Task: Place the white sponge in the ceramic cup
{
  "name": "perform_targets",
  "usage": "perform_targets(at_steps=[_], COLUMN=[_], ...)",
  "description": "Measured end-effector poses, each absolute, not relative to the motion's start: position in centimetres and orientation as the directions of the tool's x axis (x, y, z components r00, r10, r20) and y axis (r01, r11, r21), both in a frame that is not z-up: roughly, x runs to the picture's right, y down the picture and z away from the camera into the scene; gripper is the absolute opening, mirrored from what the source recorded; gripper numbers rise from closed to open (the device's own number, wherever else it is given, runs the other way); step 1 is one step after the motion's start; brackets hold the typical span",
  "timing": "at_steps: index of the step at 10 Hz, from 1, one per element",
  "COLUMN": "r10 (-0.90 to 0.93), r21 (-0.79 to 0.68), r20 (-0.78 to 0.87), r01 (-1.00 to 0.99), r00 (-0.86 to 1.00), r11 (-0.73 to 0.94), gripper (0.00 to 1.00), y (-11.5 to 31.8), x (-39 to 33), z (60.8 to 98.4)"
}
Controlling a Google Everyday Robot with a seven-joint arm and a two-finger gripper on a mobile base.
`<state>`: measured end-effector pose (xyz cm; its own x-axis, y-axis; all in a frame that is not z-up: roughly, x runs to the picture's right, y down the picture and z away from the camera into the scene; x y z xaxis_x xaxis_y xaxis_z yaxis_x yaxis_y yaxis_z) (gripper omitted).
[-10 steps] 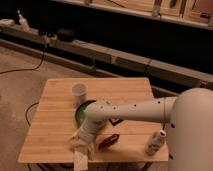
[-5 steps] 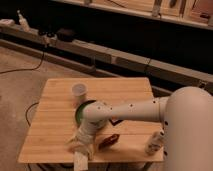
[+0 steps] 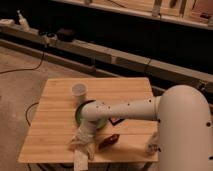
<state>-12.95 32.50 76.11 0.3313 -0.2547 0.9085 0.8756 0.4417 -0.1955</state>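
The white sponge [image 3: 79, 160] lies at the table's front edge, left of centre, partly past the edge. My gripper [image 3: 83, 144] hangs directly over it, touching or nearly touching its top. The ceramic cup [image 3: 79, 90] stands upright and empty on the far left part of the table, well behind the gripper. My white arm [image 3: 131, 108] reaches in from the right across the table's middle.
A green bowl [image 3: 80, 114] sits between cup and gripper, half hidden by the arm. A flat pinkish object with a black edge lies under the arm. A reddish-brown object [image 3: 108, 141] lies right of the gripper. A white bottle [image 3: 151, 146] stands at the front right. The wooden table [image 3: 50, 125] is small.
The arm's big body has shifted slightly left. The gripper has stayed over the sponge at the front edge with almost no movement.
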Motion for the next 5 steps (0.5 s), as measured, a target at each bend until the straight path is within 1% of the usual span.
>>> perform_targets(at_steps=[2, 3, 5], r10=[-0.254, -0.254, -0.250], r21=[-0.208, -0.209, -0.215], r20=[0.907, 0.907, 0.906], r01=[0.880, 0.882, 0.881], r00=[0.337, 0.337, 0.341], r11=[0.426, 0.423, 0.421], gripper=[0.80, 0.77, 0.58], y=[32.60, 32.60, 32.56], x=[-13.04, -13.18, -13.22], z=[76.50, 76.59, 76.72])
